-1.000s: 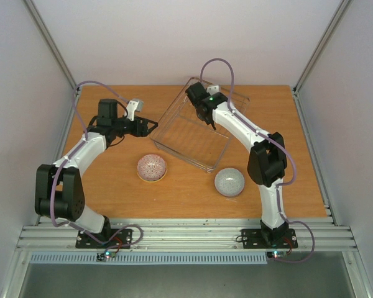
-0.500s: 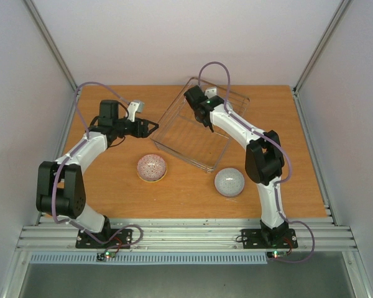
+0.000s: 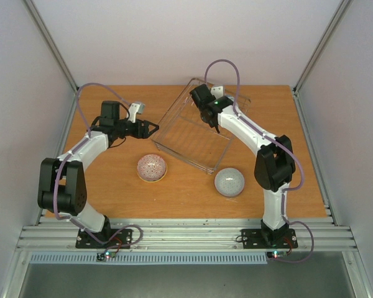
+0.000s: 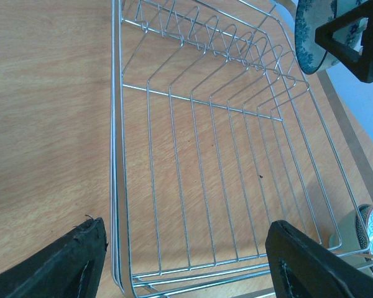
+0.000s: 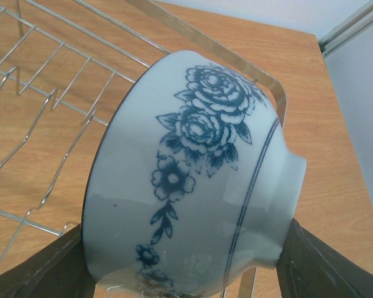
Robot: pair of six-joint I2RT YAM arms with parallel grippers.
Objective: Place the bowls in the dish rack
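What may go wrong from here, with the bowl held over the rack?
The bowl, held on its side in the right hand, may slip and strike the rack wires. The open left hand is close to the rack rim and might nudge it.

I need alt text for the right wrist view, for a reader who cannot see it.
A white bowl with blue flowers, turned on its side, fills the view, held in the right gripper, whose dark fingers show at the bottom corners. Behind it are the wire dish rack and the wooden table.
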